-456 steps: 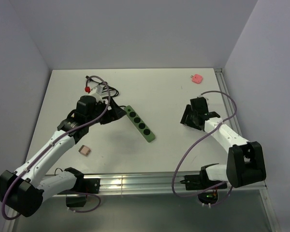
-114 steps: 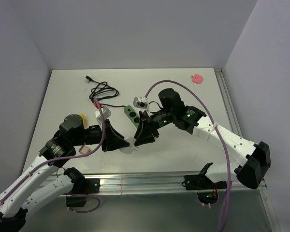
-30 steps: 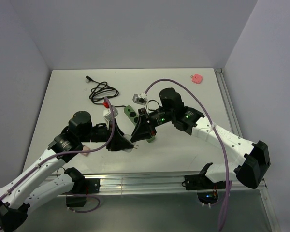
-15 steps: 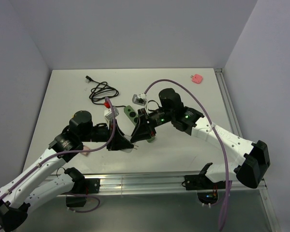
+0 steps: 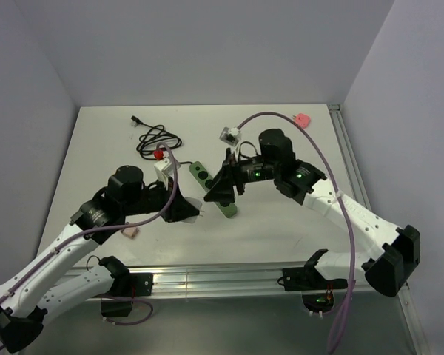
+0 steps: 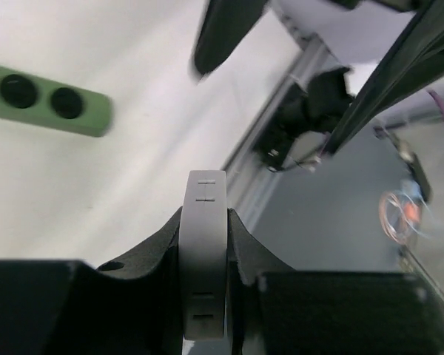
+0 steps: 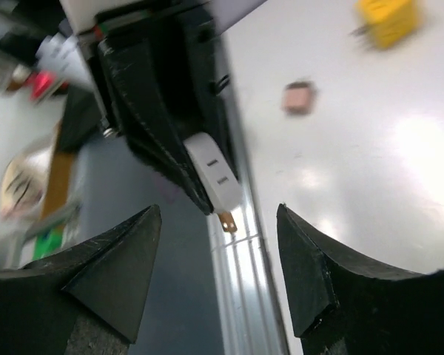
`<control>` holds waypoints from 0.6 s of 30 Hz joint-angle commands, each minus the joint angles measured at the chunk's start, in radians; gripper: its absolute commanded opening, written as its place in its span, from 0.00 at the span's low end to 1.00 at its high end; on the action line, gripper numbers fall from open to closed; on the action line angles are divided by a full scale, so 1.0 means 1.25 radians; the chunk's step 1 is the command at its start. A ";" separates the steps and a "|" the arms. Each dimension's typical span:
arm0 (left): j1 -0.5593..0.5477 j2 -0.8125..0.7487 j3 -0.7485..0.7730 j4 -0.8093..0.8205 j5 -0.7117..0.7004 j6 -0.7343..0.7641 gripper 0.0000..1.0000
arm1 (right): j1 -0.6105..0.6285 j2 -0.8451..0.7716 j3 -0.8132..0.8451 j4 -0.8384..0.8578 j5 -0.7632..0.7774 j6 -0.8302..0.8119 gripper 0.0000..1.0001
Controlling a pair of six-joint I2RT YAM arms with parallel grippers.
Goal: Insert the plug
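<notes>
A white plug (image 6: 204,259) stands edge-on between the jaws of my left gripper (image 6: 204,216), which is shut on it. In the right wrist view the plug (image 7: 213,171) sticks out of the left gripper's black fingers (image 7: 152,118), its brass prongs (image 7: 227,220) pointing down. In the top view the left gripper (image 5: 186,209) holds the plug (image 5: 199,214) just left of the green power strip (image 5: 200,173). My right gripper (image 5: 219,195) hangs open over the strip, close to the plug and not touching it. The right gripper (image 7: 219,209) has both fingertips clear of the plug.
A black cable (image 5: 157,139) lies coiled at the back left. A pink piece (image 5: 302,119) sits at the far right corner, and a small tan square (image 5: 131,231) lies under the left arm. A metal rail (image 5: 207,277) runs along the table's near edge.
The right gripper has opened, let go of the plug and drawn back to the right. The left gripper has closed on the plug and has shifted slightly toward the strip.
</notes>
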 commanded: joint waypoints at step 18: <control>0.351 0.313 0.277 -0.322 -0.561 0.139 0.00 | -0.041 -0.138 -0.234 -0.071 0.296 0.058 0.70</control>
